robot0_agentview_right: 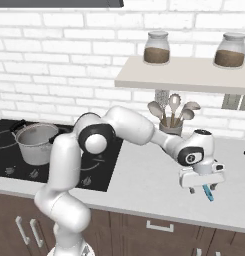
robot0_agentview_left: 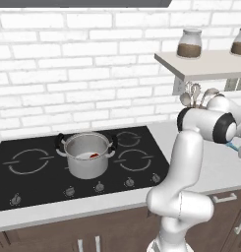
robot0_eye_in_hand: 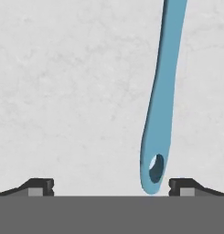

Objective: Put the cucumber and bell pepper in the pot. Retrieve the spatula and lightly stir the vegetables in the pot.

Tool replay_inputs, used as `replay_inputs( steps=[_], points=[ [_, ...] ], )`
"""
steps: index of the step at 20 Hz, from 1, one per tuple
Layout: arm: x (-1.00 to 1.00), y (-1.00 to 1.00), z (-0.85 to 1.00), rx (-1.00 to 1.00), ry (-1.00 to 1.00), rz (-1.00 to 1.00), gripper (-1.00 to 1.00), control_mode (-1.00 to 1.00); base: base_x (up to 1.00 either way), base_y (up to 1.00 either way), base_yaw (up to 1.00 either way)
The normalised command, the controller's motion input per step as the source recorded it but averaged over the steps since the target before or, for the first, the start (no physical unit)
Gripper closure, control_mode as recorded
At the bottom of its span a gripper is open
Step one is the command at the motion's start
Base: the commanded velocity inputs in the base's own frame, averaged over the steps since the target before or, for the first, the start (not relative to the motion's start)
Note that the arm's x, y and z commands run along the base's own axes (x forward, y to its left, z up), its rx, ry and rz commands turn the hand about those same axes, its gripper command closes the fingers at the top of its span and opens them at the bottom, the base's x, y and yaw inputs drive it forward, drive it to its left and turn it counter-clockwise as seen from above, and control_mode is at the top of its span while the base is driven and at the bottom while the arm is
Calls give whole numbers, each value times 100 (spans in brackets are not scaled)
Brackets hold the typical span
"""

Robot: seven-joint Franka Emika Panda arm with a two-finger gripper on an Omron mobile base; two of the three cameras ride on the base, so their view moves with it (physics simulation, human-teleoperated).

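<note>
End effector (robot0_eye_in_hand: 111, 185) spread wide over the spatula (robot0_eye_in_hand: 161, 100) handle.
We see the handle end lying on the counter (robot0_eye_in_hand: 63, 91), close to one fingertip and off-centre; closing here could nudge it aside. Pot (robot0_agentview_left: 87, 155), holding something red, sits well apart on the stove.

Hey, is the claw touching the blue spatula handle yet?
Apart. In the hand view, the spatula handle lies on the counter between the open claw fingertips, with a sliver of counter visible between its end and the right fingertip.
</note>
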Motion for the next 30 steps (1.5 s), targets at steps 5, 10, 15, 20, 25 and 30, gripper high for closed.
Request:
replay_inputs(
  steps=[5, 10, 15, 20, 25, 30],
  points=[
    [23, -1, -5, 0, 0, 0, -100, -100, 0, 0, 0],
    [25, 0, -15, 0, 0, 0, -100, -100, 0, 0, 0],
    [8, -7, -13, 1, 0, 0, -100, -100, 0, 0, 0],
    [0, -14, -9, 2, 0, 0, -100, -100, 0, 0, 0],
    [5, -12, -13, 3, 0, 0, -100, -100, 0, 0, 0],
    [4, -16, -10, 4, 0, 0, -100, -100, 0, 0, 0]
  ],
)
